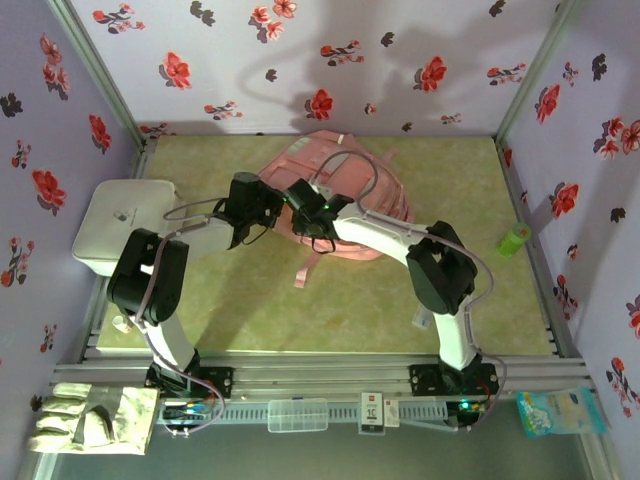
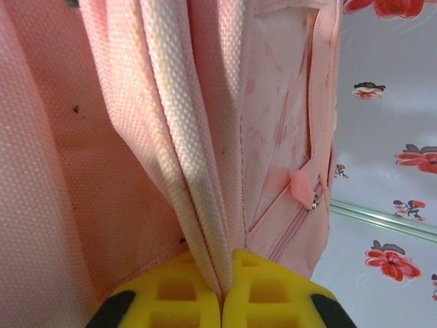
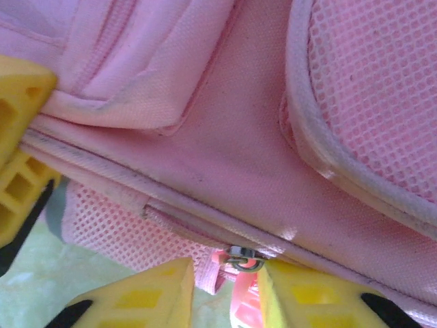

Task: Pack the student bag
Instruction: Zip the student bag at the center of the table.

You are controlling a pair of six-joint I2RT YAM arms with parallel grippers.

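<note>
Fabric of the student bag (image 1: 335, 195), lying mid-frame on the bench (image 1: 250, 305), is being pinched by the left claw (image 2: 222, 287) while the narrowly parted right claw (image 3: 229, 277) is straddling the zip pull (image 3: 240, 258), likely slipping off if biting off-centre.

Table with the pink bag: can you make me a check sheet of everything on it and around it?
Surface: green table, flat.
Job's things: pink bag lying at the far middle, a strap trailing toward the arms.
Clutter: white box at the left edge; green bottle at the right edge.
Grippers: left gripper shut on the bag's fabric; right gripper open, jaws either side of a zip pull.
Cables: grey cables loop along the arms.
Surroundings: flowered walls; gloves on the near rail.
</note>
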